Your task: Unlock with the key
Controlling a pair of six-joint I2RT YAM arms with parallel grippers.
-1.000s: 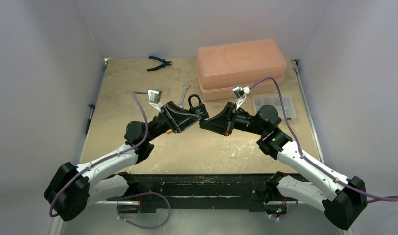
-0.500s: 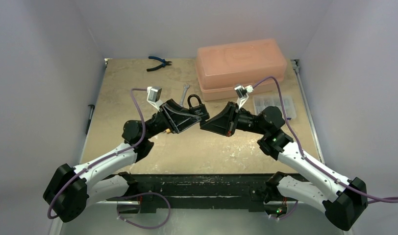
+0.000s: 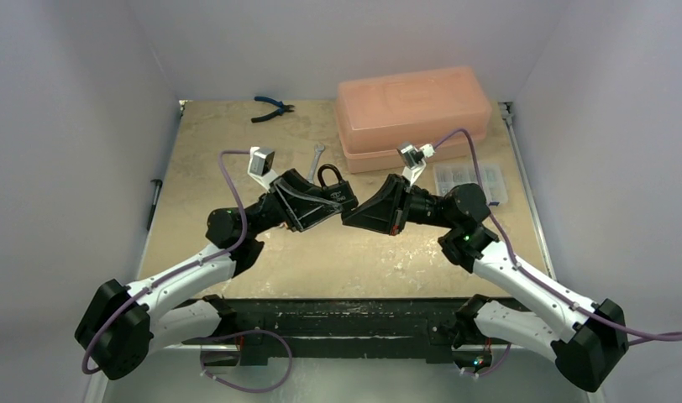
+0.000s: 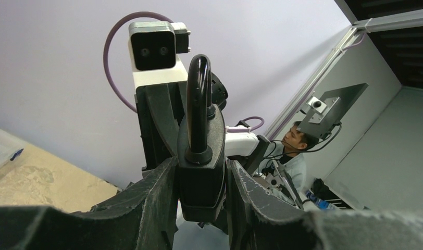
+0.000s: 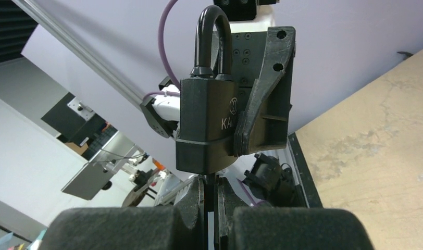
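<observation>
pliers (image 3: 273, 107): far left | wrench (image 3: 317, 159): mid-table | salmon box (image 3: 413, 109): far right | clear case (image 3: 482, 176): possibly parts organizer

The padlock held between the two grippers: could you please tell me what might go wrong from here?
The left gripper clamps the padlock only by its broad faces, so turning force could twist or slip the body instead of the cylinder.
The right gripper pinches just a thin sliver, apparently the key, beneath the lock; it might slip in that grip or bend if the arms are slightly misaligned.
The shackle sits seated; a partial turn may leave it locked.
</observation>
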